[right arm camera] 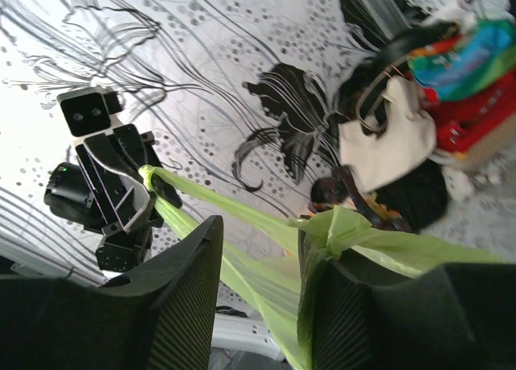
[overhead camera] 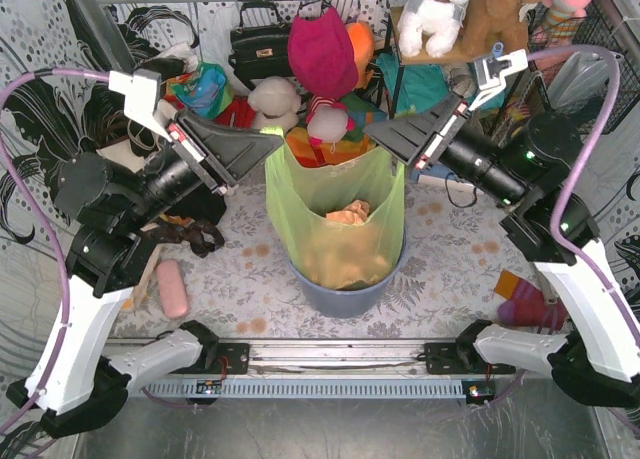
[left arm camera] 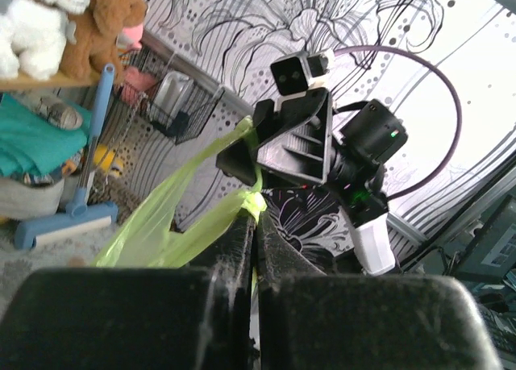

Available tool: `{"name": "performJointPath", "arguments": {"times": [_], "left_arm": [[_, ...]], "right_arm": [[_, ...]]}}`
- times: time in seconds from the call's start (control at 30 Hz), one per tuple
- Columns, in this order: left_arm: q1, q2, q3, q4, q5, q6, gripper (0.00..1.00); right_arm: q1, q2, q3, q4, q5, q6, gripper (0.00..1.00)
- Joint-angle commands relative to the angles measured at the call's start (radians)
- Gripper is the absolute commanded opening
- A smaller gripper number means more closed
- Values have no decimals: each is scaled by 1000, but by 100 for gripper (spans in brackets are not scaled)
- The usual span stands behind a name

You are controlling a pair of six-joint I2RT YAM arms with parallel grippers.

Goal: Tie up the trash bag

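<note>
The trash bag (overhead camera: 335, 214), thin light-green plastic with tan paper (overhead camera: 350, 214) inside, stands in a blue-grey bin (overhead camera: 340, 294) at the table's middle. Its mouth is stretched between both arms. My left gripper (overhead camera: 268, 141) is at the bag's left rim. In the left wrist view this gripper (left arm camera: 256, 217) is shut on a bunched green corner of the trash bag (left arm camera: 153, 225). My right gripper (overhead camera: 378, 137) is at the right rim. In the right wrist view its jaws (right arm camera: 260, 241) stand apart, and the bag's plastic (right arm camera: 339, 225) lies draped over one finger.
Stuffed toys (overhead camera: 435, 14), a black handbag (overhead camera: 258, 44) and coloured cloth (overhead camera: 322, 54) crowd the back. A cream tote (right arm camera: 379, 144) hangs at the back left. A pink object (overhead camera: 172, 287) lies front left, and a red one (overhead camera: 525, 301) front right.
</note>
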State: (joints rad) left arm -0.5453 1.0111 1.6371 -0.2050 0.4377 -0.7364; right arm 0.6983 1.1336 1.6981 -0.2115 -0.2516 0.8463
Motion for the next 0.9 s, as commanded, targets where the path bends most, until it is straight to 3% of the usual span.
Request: {"name": "performJointPath", "arguments": {"times": [0.0, 0.37, 0.87], "left_arm": [[1, -47, -86, 21, -1, -2, 9], [1, -50, -120, 30, 7, -9, 12], [1, -31, -120, 47, 19, -10, 12]], "right_arm": [[4, -76, -7, -245, 86, -35, 44], [4, -114, 74, -439, 169, -108, 51], [4, -54, 108, -350, 188, -144, 30]]}}
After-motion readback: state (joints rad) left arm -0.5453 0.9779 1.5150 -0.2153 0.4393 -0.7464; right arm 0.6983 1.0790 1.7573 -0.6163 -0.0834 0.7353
